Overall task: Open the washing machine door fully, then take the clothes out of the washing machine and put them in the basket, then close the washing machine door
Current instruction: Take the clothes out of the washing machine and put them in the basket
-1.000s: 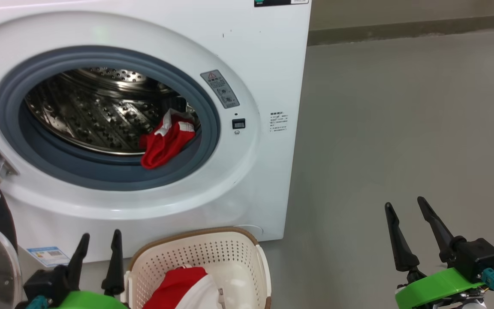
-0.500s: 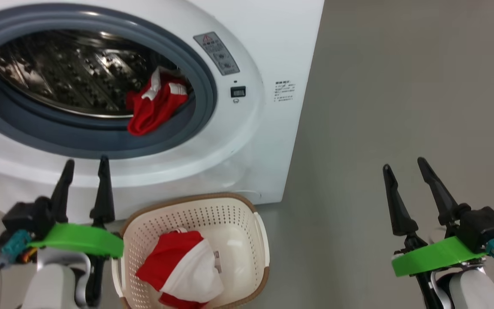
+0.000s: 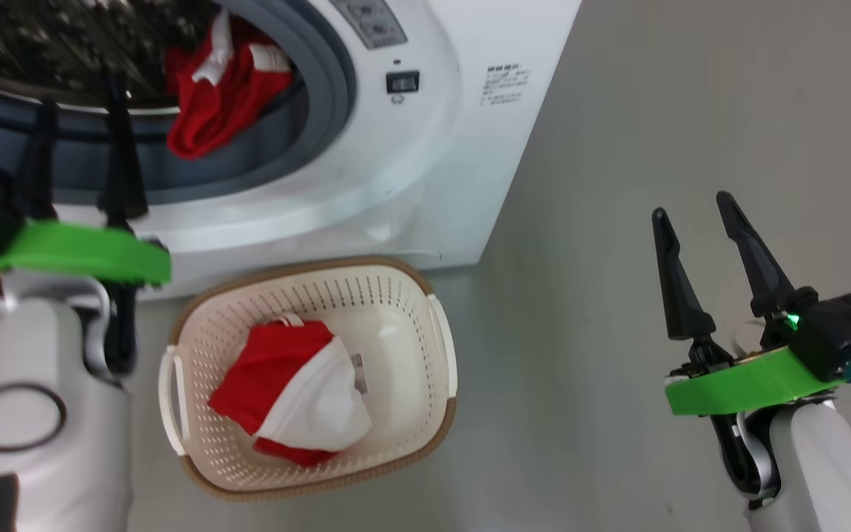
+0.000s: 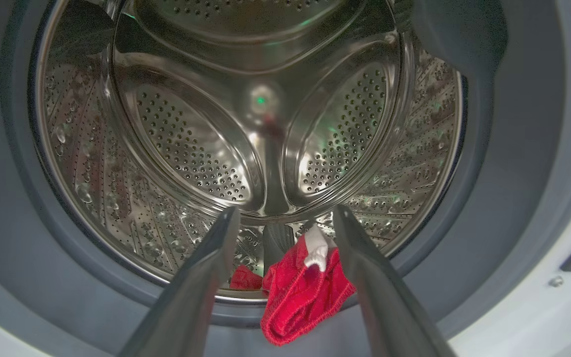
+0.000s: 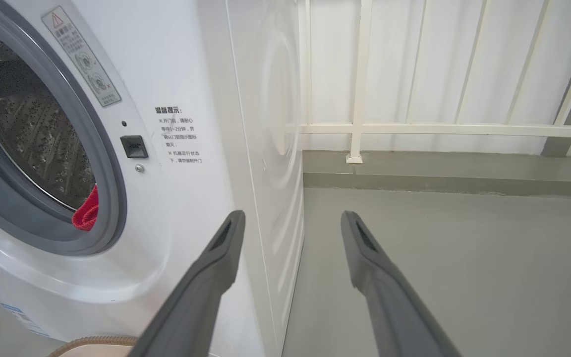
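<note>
Since the earlier frame the left gripper (image 3: pixel 81 89) has moved forward to the opening of the washing machine (image 3: pixel 425 148), where both dark fingers now cross the grey rubber ring (image 3: pixel 322 96). The head camera has also tipped downward, so the wider shift of the scene is not a move of the things. The left gripper's jaws are spread wide and hold nothing. In the left wrist view they point into the steel drum (image 4: pixel 265 99), and the red garment (image 4: pixel 305 297) appears between and beyond them, apart from both fingers. That garment lies at the lower front lip of the drum, toward the right side of the opening in the head view, with its lower fold hanging onto the grey ring and a strip of white trim on top. The right gripper (image 3: pixel 691 205) is likewise spread wide and empty, held over the grey floor (image 3: pixel 617 111), well apart from the machine's right corner. Its wrist view looks along the machine's side panel toward a white railing (image 5: pixel 360 79). The basket (image 3: pixel 442 347) stands upright on the floor just in front of the machine, below the opening. It contains one red and white garment (image 3: pixel 278 377), bunched in the left half of its bottom. A small black latch socket (image 3: pixel 402 81) sits right of the ring.
</note>
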